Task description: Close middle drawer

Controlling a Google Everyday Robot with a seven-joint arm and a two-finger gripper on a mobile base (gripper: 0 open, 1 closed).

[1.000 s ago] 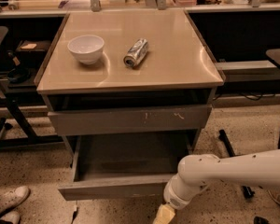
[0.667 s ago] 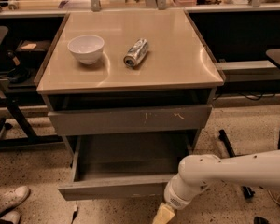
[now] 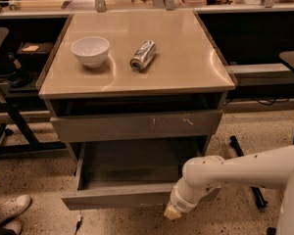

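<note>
1. Middle drawer (image 3: 118, 198): it stands pulled well out of the desk, with its grey box interior open to view and its plain front hanging forward over the speckled floor (image 3: 34, 180). I judge the task not yet done; the drawer has its whole travel left to run.
2. Gripper (image 3: 172, 212): it sits low at the right end of the drawer front, at or just below its lower edge, at the tip of the white arm (image 3: 235, 173) that reaches in from the right. I cannot tell whether it touches the front, nor whether it is released or clenched; nothing appears to be held in it.
3. Step in hand: I read this as the approach, setting the gripper against the drawer front before the push.
4. Next move: it calls for a firm contact on the flat front, then a straight push back toward the desk. Because the contact lies far to the right, I would watch for the drawer skewing on its runners.
5. Upper drawer front (image 3: 137, 125): it lies directly above, marked with pale scratches, and is no part of the job.
6. Desk (image 3: 186, 67): its beige top carries a white bowl (image 3: 90, 50) and, just beside it, a metal can (image 3: 143, 55) lying on its side; both are well apart from the arm.
7. Change since 0.7 s ago: the gripper and wrist have moved slightly toward the drawer front. The drawer, bowl and can lie where they were.
</note>
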